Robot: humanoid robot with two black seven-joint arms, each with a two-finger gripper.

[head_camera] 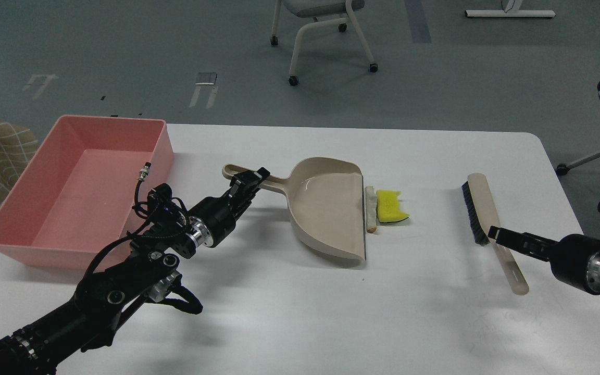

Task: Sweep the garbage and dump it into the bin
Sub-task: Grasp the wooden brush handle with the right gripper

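**Mia:** Where is the garbage?

**Ben:** It sits in the middle of the white counter (300, 312). The bread slice (371, 209) lies right against the open edge of the beige dustpan (328, 213). The yellow sponge chunk (391, 207) touches the bread at its 3 o'clock side.

**Mia:** And the bin?

**Ben:** The pink bin (45, 245) is at 9 o'clock from the dustpan, at the counter's left edge. I see no garbage in it.

**Mia:** What are the arms doing?

**Ben:** The left gripper (248, 182) is at the dustpan handle (250, 174). Its jaws look closed around the handle, but they are dark, so I cannot tell for sure. The right gripper (500, 234) is by the handle of the brush (479, 208), which lies at 3 o'clock from the sponge. Its jaws are too small and dark to tell if they are apart or together.

**Mia:** So which step is this?

**Ben:** I think it is the grabbing step. Nothing is swept yet.

**Mia:** What comes next?

**Ben:** The right arm needs a firm hold on the brush. Then it must push the sponge and bread toward 9 o'clock, into the pan. The left arm must keep the pan flat and steady, or the bread may slide under its edge.
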